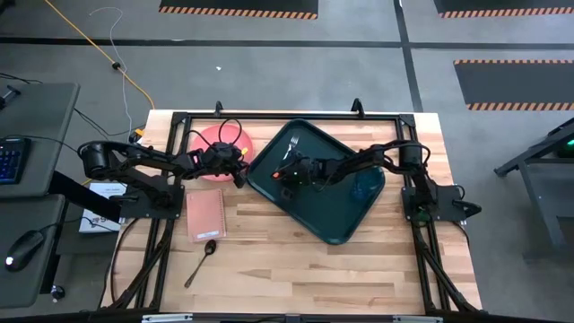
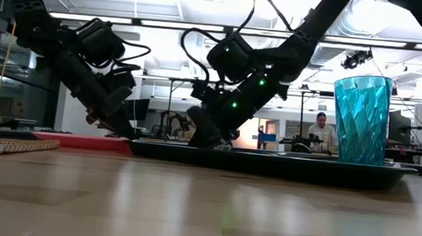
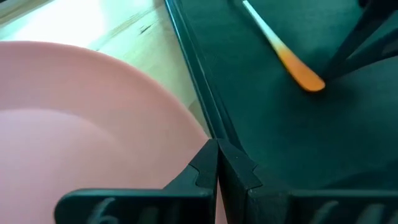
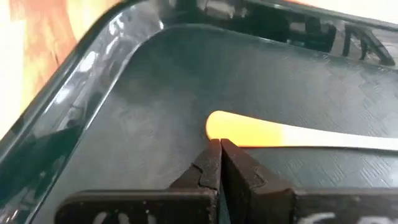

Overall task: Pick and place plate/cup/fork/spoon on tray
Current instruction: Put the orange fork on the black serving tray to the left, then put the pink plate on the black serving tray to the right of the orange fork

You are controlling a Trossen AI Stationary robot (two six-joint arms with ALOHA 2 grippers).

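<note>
The dark green tray [image 1: 327, 220] lies askew at the table's middle. The teal cup [image 1: 363, 187] stands upright on it, also in the low view [image 2: 360, 117]. The orange-handled fork [image 1: 289, 158] lies on the tray's left part. My right gripper [image 1: 287, 173] is shut, low over the tray at the fork's handle end [image 4: 217, 127]. The pink plate [image 1: 211, 142] lies on the table left of the tray. My left gripper [image 1: 239, 170] is shut at the plate's right rim [image 3: 186, 118], between plate and tray. The dark spoon [image 1: 202, 258] lies on the table near the front left. My left gripper's shut fingertips [image 3: 208, 163] stand low at the plate's rim beside the tray's edge; I cannot tell whether they touch the plate. My right gripper's shut fingertips [image 4: 211, 158] point slanting down at the fork's orange handle end; I cannot tell whether they touch it. The fork lies flat on the tray.
A pink rectangular slab [image 1: 206, 213] lies on the table in front of the plate, left of the tray. Bare wood lies along the table's near side. A black frame runs along the table's far edge and sides. A person [image 2: 318, 133] sits far behind the table.
</note>
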